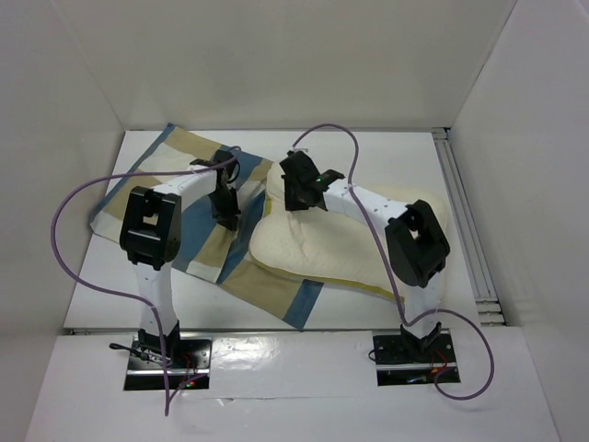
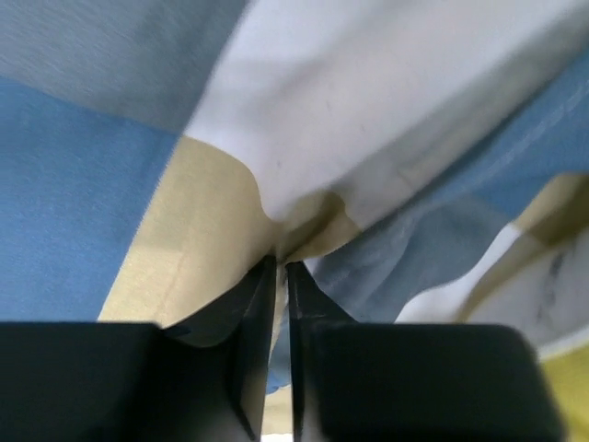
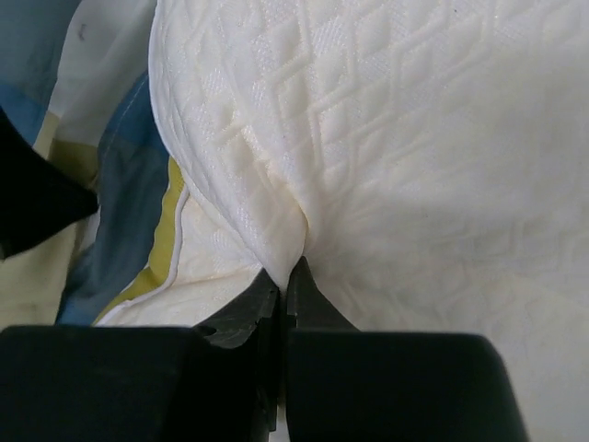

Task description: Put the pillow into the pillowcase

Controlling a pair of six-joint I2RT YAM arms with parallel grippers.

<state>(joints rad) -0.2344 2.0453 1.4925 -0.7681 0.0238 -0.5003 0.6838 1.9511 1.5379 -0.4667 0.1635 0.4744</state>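
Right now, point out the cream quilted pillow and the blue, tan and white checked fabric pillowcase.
cream quilted pillow [image 3: 414, 138], right wrist view, on its quilted face
checked pillowcase [image 2: 83, 203], left wrist view, on a blue block

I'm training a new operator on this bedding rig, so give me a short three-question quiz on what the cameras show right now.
1. True or false: the pillow is fully inside the pillowcase.
2. The left gripper pinches: A) pillow, B) pillowcase, C) nothing?
3. Fill in: the right gripper is shut on a fold of the ____.
Key: 1 false, it lies largely uncovered; 2 B; 3 pillow.
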